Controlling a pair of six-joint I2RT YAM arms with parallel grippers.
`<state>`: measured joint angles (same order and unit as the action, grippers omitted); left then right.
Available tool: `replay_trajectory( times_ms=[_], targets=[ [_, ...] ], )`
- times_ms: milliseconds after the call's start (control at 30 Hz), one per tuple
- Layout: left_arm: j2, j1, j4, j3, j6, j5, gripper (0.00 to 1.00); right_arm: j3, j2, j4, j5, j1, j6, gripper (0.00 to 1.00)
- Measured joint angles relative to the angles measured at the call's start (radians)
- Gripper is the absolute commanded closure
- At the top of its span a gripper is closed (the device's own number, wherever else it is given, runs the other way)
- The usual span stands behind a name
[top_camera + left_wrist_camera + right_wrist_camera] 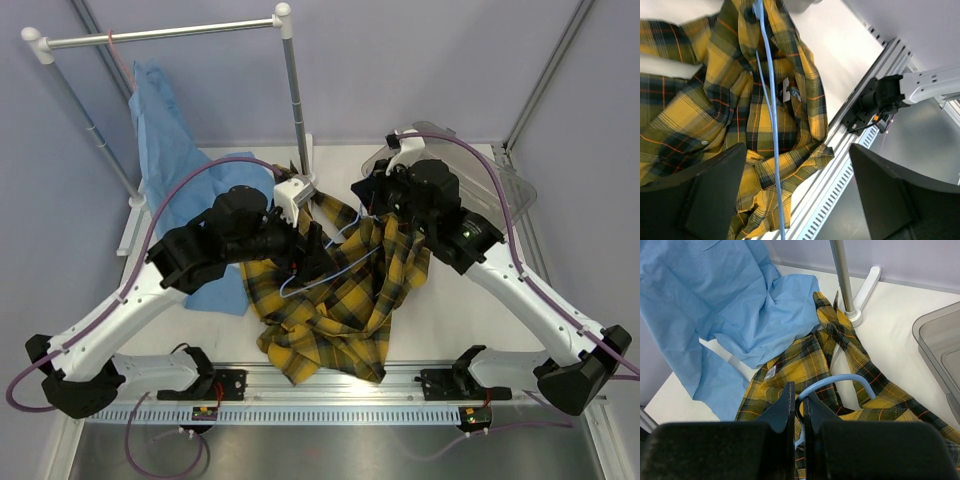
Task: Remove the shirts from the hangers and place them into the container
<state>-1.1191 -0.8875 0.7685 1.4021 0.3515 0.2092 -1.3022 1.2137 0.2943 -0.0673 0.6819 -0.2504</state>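
top external: light blue shirt (165, 150) hangs from the rack (160, 33) on the red hanger (120, 55), untouched. plaid shirt (330, 310) lies heaped on the table between the arms, with the light blue hanger (772, 125) threaded through it, not free. container (510, 185) sits at right rear behind the right arm; no fabric in the part that shows. left gripper (797, 165) hovers over the plaid, fingers wide apart, holding nothing. right gripper (797, 405) is pinched together on that hanger's hook. judged: early, neither shirt binned, first one mid-removal.
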Motion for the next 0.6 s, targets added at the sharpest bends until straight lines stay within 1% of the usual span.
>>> replay_trajectory(
  times_ms=[33,67,167,267,300,367,400,467,500,533,600],
  targets=[
    [-0.012,0.0,0.002,-0.002,0.004,0.003,0.2,-0.003,0.006,-0.002,-0.001,0.002,0.006,1.0],
    [-0.021,0.0,0.004,-0.002,0.007,0.005,0.26,-0.008,0.01,-0.003,-0.002,0.004,0.011,1.0],
    [-0.027,0.0,0.005,-0.003,0.016,0.015,0.36,-0.026,0.019,-0.011,-0.002,0.009,0.025,1.0],
    [-0.027,0.0,0.004,-0.006,0.016,0.019,0.4,-0.05,0.024,-0.014,-0.003,0.009,0.037,1.0],
    [-0.027,0.0,0.004,-0.008,0.016,0.019,0.43,-0.055,0.024,-0.018,-0.003,0.01,0.039,1.0],
    [-0.026,0.0,0.005,-0.019,0.016,0.018,0.44,-0.068,0.026,-0.022,-0.003,0.01,0.046,1.0],
    [-0.026,0.0,0.008,-0.025,0.016,0.017,0.47,-0.073,0.027,-0.025,-0.003,0.01,0.048,1.0],
    [-0.026,0.0,0.009,-0.043,0.017,0.016,0.57,-0.082,0.029,-0.03,-0.003,0.01,0.053,1.0],
    [-0.026,0.0,0.009,-0.051,0.018,0.014,0.65,-0.085,0.03,-0.033,-0.003,0.01,0.054,1.0],
    [-0.026,0.0,0.01,-0.057,0.018,0.013,0.8,-0.086,0.03,-0.037,-0.003,0.01,0.057,1.0],
    [-0.027,0.0,0.015,-0.063,0.019,0.007,0.91,-0.086,0.031,-0.037,-0.003,0.01,0.062,1.0]
  ],
)
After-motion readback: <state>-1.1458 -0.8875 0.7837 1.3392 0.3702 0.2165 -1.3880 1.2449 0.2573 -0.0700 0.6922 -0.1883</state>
